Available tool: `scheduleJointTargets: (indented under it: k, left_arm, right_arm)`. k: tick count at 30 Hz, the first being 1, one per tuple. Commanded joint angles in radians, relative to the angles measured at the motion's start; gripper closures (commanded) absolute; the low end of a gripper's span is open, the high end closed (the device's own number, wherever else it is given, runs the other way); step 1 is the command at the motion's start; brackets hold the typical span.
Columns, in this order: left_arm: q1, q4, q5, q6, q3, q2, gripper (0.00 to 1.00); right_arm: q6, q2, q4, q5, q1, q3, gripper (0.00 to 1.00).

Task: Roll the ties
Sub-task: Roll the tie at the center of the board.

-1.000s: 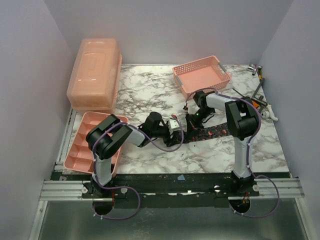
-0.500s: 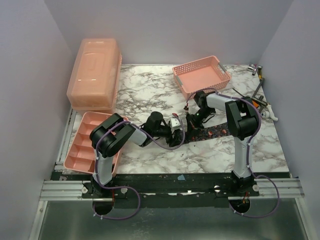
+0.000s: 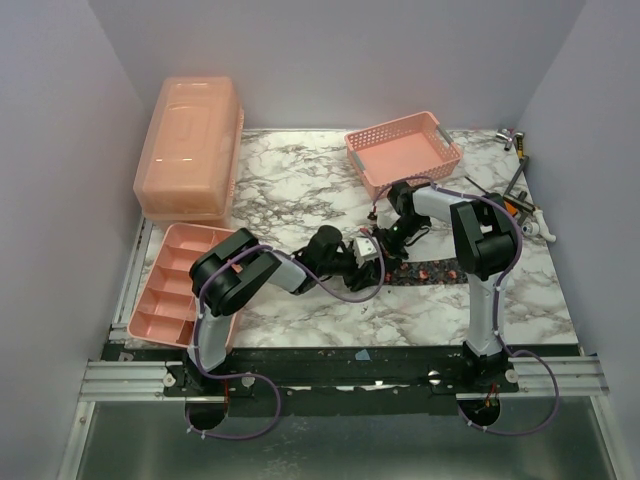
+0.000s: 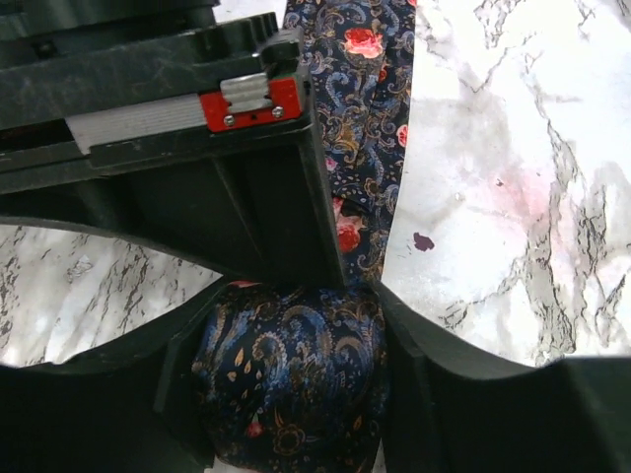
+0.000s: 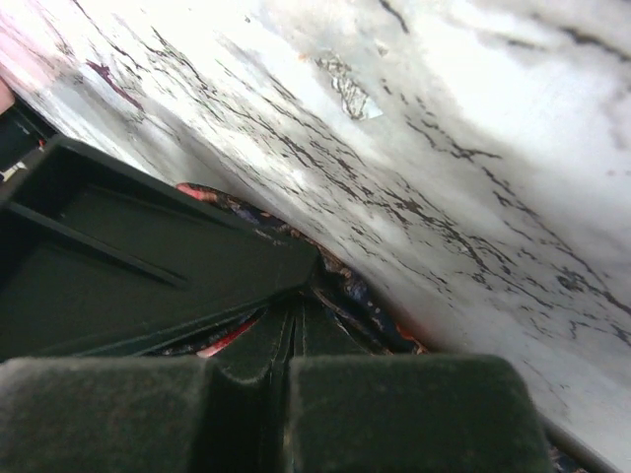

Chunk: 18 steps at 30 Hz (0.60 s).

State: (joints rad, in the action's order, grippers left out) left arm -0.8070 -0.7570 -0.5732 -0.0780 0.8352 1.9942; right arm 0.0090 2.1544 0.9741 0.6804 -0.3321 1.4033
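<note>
Clamps rolled end of tie [image 4: 286, 394] in left gripper [image 4: 291, 367], fingers [image 4: 419, 389] touching both sides. Holds right gripper [image 3: 386, 244] just beyond, jaws together, tips at the roll; cannot tell if pinching fabric. Shows unrolled tail flat on marble table [image 3: 300, 190], running right. Has pink basket [image 3: 440, 158] at back.

Marble tabletop [image 3: 290, 180]: lidded salmon bin [image 3: 190, 145] at ten o'clock, divided tray [image 3: 160, 300] at eight, basket [image 3: 420, 168] at one, tools [image 3: 515, 185] at two
</note>
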Motion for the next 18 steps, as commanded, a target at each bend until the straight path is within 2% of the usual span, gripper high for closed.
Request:
scheduleJointTargets:
  k: [1, 4, 7, 12, 18]
  left_arm:
    - [-0.021, 0.247, 0.116, -0.133, -0.01, 0.036, 0.58]
    - [-0.012, 0.359, 0.141, -0.216, -0.019, 0.025, 0.69]
    - [0.003, 0.463, 0.132, -0.238, 0.011, 0.015, 0.71]
    - [0.002, 0.527, 0.112, -0.272, 0.039, 0.018, 0.7]
    - [0.002, 0.565, 0.101, -0.274, 0.058, 0.028, 0.7]
  right_arm:
    - [-0.061, 0.089, -0.211, -0.278, -0.019, -0.046, 0.99]
    - [-0.087, 0.06, -0.177, -0.256, -0.016, -0.035, 0.99]
    - [-0.137, 0.026, -0.12, -0.211, 0.019, -0.001, 0.97]
    - [-0.229, -0.024, 0.015, -0.01, 0.101, 0.073, 0.73]
    - [-0.234, -0.101, 0.059, 0.21, 0.105, 0.043, 0.51]
